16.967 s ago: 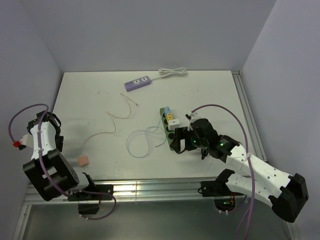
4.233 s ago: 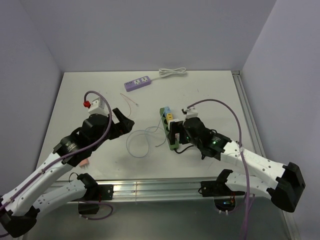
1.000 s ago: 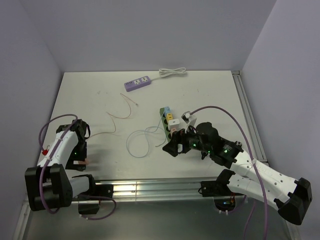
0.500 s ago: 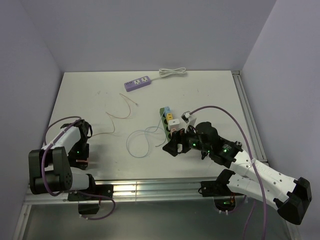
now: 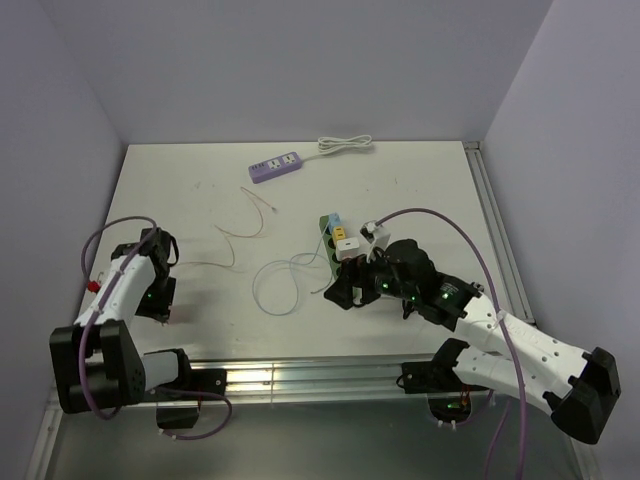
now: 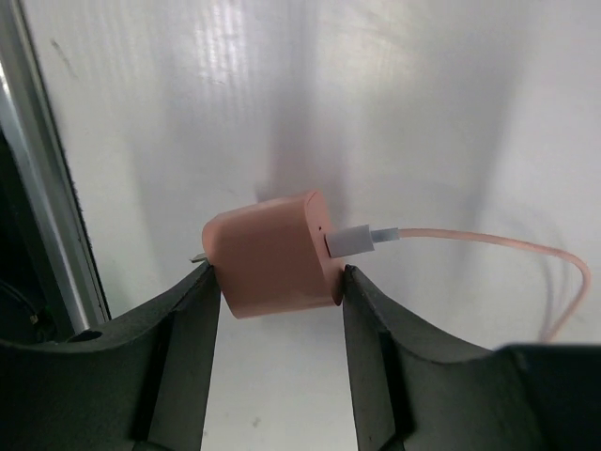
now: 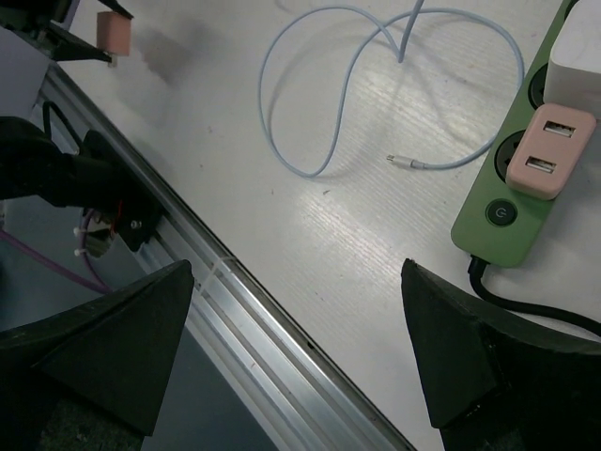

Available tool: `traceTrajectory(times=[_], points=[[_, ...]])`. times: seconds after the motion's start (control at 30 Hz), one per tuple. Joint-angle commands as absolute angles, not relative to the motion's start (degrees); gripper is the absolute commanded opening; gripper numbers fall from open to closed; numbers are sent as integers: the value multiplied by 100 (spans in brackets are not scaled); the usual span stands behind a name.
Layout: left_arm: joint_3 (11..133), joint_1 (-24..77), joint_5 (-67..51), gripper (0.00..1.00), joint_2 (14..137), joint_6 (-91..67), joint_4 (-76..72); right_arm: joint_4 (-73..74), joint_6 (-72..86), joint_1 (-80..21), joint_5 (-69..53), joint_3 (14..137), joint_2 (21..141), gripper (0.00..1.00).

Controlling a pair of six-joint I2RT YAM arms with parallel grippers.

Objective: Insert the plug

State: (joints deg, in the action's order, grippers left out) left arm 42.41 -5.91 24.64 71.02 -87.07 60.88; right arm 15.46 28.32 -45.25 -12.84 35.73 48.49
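**Plug Caught at the Near-Left Edge**

Swung back from mid-table over the last few seconds, dropped onto the pink plug [image 6: 272,254] within the last second, and closed the left gripper [image 6: 275,282] on it. Held it narrow, with fingers [image 6: 188,319] tight against both flanks, a metal prong poking out on one side and the pink cable [image 6: 470,242] trailing from the other. Seemed to have raised it just clear of the table [image 5: 420,190], going by the shadow beneath it in the right wrist view. Looked like the end of the pick, with the carry and the insertion not yet done.

Kept the right gripper [image 7: 299,282] spread wide and empty, over the near end of the green power strip [image 7: 512,211], well apart from the plug.

Found a pink adapter [image 7: 547,160] and a white adapter [image 7: 577,61] already seated in that strip. Could not tell which socket stood free.

Saw a blue cable [image 7: 260,89] looped on the table between plug and strip, and the right arm hanging over the strip itself. Judged both likely to hinder a straight carry. Noted a purple power strip [image 5: 276,165] with its white cord [image 5: 345,145] far back, out of the way.
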Motion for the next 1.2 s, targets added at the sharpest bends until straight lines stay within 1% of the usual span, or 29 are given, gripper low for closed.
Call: traceTrajectory(times=[0.0, 0.07, 0.17, 0.23, 0.27, 0.3, 0.33, 0.37, 0.4, 0.47, 0.5, 0.63, 0.77, 0.87, 1.03, 1.17], points=[[4649, -510, 2303, 11, 6505, -7808, 6057, 1599, 2874, -4474, -1117, 4060, 5000, 98], [4763, -370, 2154, 8, 6155, -7507, 5977, 1652, 2874, -4465, -1090, 4183, 5106, 98], [5010, -229, 1680, 9, 5600, -6621, 5521, 1740, 2892, -4465, -1142, 4552, 5334, 98], [5115, -167, 1250, 9, 5258, -5673, 5048, 1793, 2927, -4465, -1213, 4710, 5528, 98], [5141, -141, 639, 9, 4917, -5338, 4523, 1793, 2953, -4482, -1291, 4859, 5650, 98], [5150, -132, 311, 9, 4756, -4813, 4318, 1776, 2997, -4474, -1344, 4921, 5704, 98], [5159, -132, -136, 10, 4607, -4547, 3811, 1749, 3023, -4474, -1397, 4974, 5756, 98], [5159, -132, -889, 12, 4353, -4326, 3588, 1740, 3041, -4465, -1467, 5096, 5853, 97], [5168, -132, -1279, 13, 4246, -4089, 3447, 1679, 3085, -4465, -1503, 5150, 5897, 97], [5212, -132, -1956, 14, 4131, -3930, 3009, 1609, 3146, -4465, -1582, 5299, 5968, 97], [5221, -132, -2734, 14, 4140, -3824, 2867, 1495, 3207, -4465, -1669, 5343, 6020, 97], [5194, -97, -4215, 13, 4298, -3657, 2330, 1187, 3322, -4465, -2056, 5616, 6178, 97], [5168, -53, -4447, 14, 4211, -3472, 2259, 757, 3620, -4465, -2653, 6028, 6267, 97], [5107, 132, -4710, 14, 4105, -3445, 2066, 553, 3727, -4474, -2585, 6283, 6258, 98], [5133, 448, -4588, 12, 4078, -3331, 2039, 1177, 3279, -4482, -2373, 7117, 6521, 98], [5168, 886, -4474, 11, 4210, -3129, 2092, 1835, 3085, -4535, -2311, 7742, 7057, 99]])
